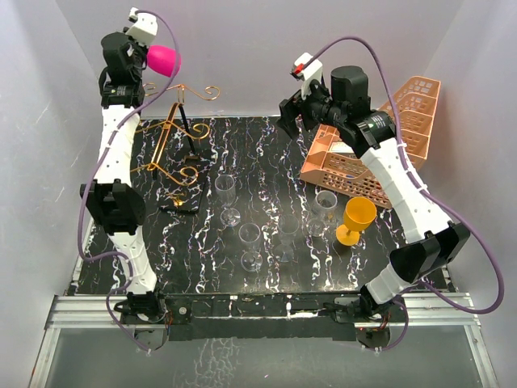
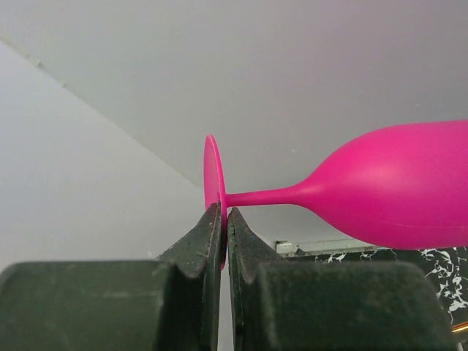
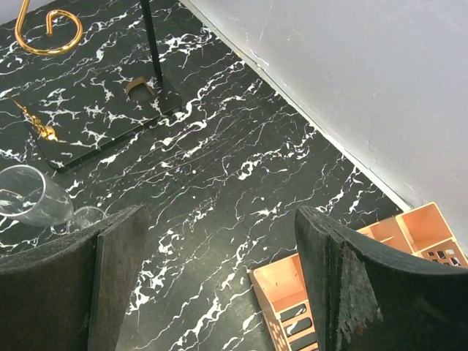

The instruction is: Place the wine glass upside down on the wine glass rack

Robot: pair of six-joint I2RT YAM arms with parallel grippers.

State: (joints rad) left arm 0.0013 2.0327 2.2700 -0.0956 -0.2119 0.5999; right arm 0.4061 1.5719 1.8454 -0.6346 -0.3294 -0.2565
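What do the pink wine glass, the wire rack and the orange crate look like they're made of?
The pink wine glass looks like opaque plastic with a satin finish: solid colour, nothing shows through. The wine glass rack seems thin metal wire, polished gold, glinting on its curls. The orange crate is probably moulded plastic, judging by its perforated walls.

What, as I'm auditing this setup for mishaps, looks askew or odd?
The pink wine glass lies sideways in the air, pinched only by the edge of its foot in the left end effector; a precarious hold.
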